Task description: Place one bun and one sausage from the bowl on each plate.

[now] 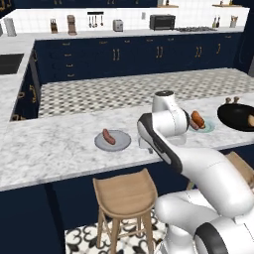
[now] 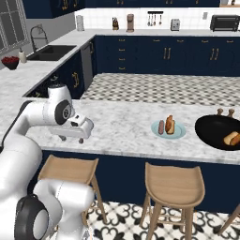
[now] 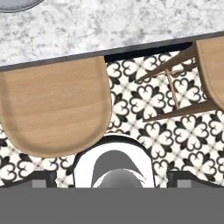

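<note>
Grey plate point(image 1: 113, 141) with sausage point(image 1: 108, 136), teal plate point(image 2: 168, 130) with bun point(image 2: 170, 124), sausage

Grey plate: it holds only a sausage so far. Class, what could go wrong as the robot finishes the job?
1. The grey plate lacks a bun; the last bun lies in the bowl, far along the counter, so the reach may fall short.
2. The open tool hangs at the counter edge above a stool; swinging low might strike either.

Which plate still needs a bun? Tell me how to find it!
Look along the long white marble counter with wooden stools tucked under it. Two plates sit near its front edge, left of the black bowl. It is the grey plate, farthest from the bowl, holding one sausage; the teal plate has both a sausage and a bun.
</note>
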